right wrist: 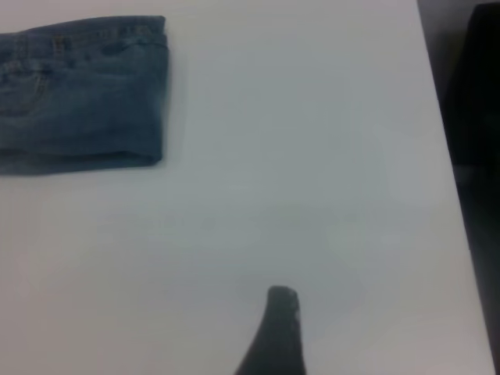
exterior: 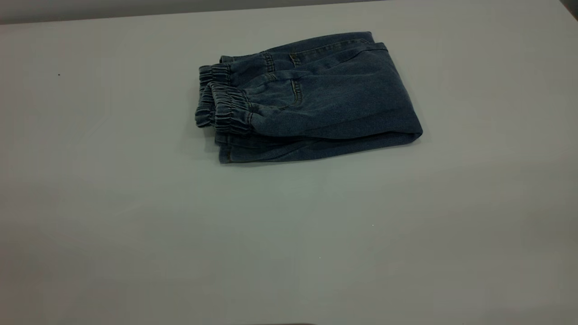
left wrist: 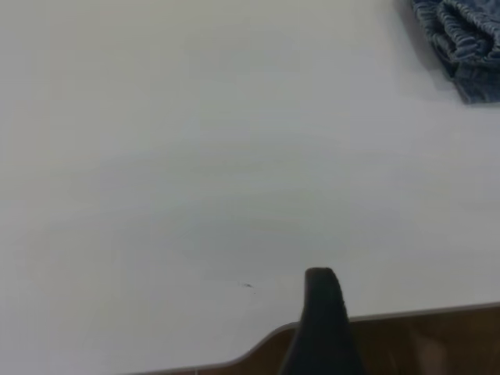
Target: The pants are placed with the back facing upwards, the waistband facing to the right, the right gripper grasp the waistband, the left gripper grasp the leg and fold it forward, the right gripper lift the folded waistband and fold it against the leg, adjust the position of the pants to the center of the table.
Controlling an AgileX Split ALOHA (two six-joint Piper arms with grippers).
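The blue denim pants [exterior: 325, 99] lie folded into a compact stack on the white table [exterior: 135, 234], a little behind its middle. The gathered waistband [exterior: 223, 108] lies on top at the stack's left end, and the folded edge is at the right. The printed leg is hidden inside the fold. Neither arm shows in the exterior view. Only a black tip of my left gripper [left wrist: 322, 312] shows, high over the table's edge, with the waistband [left wrist: 467, 37] far off. A black tip of my right gripper [right wrist: 277, 328] hovers over bare table, well away from the pants [right wrist: 86, 94].
In the left wrist view the table's edge [left wrist: 406, 314] runs close by the gripper, with brown floor beyond it. In the right wrist view the table ends at an edge [right wrist: 439, 156] with a dark object [right wrist: 478, 78] past it.
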